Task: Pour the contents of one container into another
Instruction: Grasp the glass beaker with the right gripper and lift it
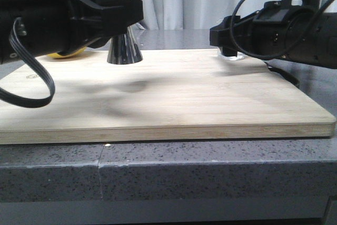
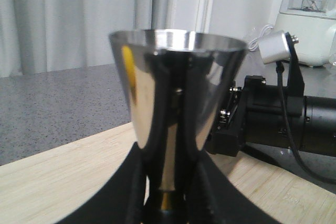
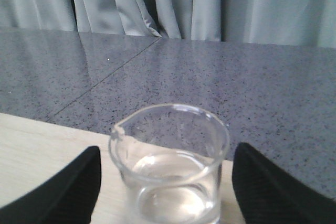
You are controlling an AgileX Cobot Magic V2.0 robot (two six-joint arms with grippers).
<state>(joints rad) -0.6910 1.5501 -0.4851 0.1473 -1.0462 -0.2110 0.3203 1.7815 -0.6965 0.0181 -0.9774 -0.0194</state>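
Right wrist view: right claw spread, small clear glass beaker between fingers, ungripped. Left claw pinched shiny steel hourglass jigger at waist. Risk: off-centre closing might tip beaker, spilling liquid.

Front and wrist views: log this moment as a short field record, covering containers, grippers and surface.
jigger: steel, upright above the board, left gripper fingers around its waist
beaker: clear glass, upright, some clear liquid inside
right gripper: open, fingers either side of the beaker, not touching
pour: not yet begun
surface: wooden board on grey counter
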